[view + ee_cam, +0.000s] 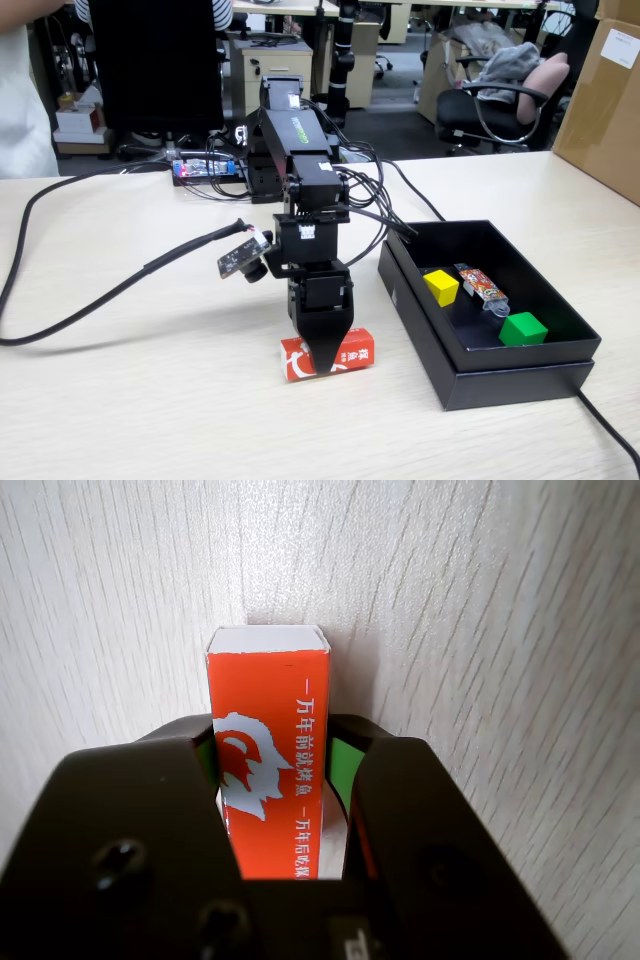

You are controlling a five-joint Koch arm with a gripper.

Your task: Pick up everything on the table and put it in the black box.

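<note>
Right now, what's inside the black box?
Inside the black box lie a yellow cube, a green cube and a slim red-patterned packet between them. The near wall hides the floor's front strip.

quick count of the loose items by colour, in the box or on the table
yellow: 1, the yellow cube in the black box
green: 1, the green cube in the box
red: 2, the red box on the table between the fingers, and the red packet in the black box
total: 4
</note>
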